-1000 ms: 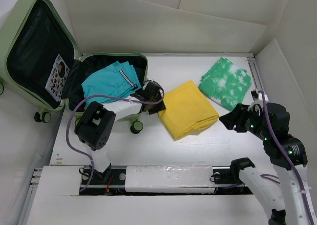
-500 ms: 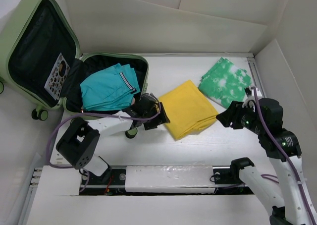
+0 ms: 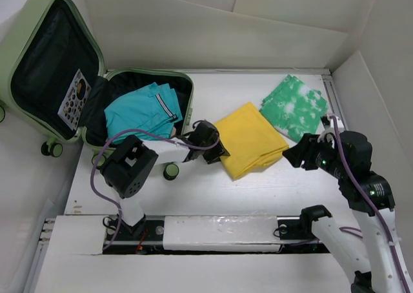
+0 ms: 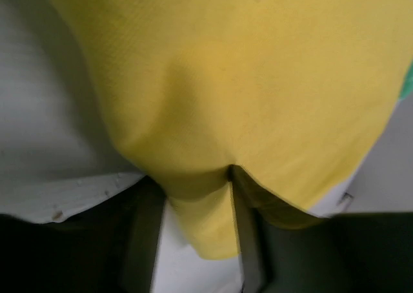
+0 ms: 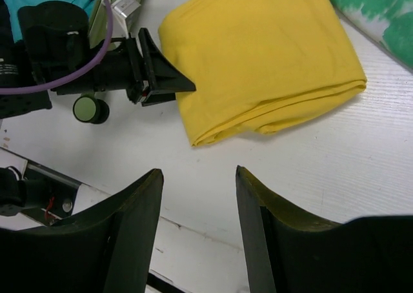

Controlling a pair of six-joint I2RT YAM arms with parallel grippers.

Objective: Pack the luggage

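- Luggage sits open at the far left of the table with its lid tipped back, and the lid's outer edge runs off the overhead view. A teal garment lies in the base, and the black lining swallows any detail around it.
- Left gripper is at the near-left corner of the yellow cloth, just beside a suitcase wheel. My wrist cam is about half yellow. A fold fills the gap between the fingers and puckers there, so I read it as clamped on the cloth. The fingers themselves are dark and blurry.
- Right gripper hangs over the table near the cloth's other corner, jaws apart, nothing between them.
- Green-and-white cloth only pokes into a corner of the right wrist view.
- Can't read the printed card in the lid.
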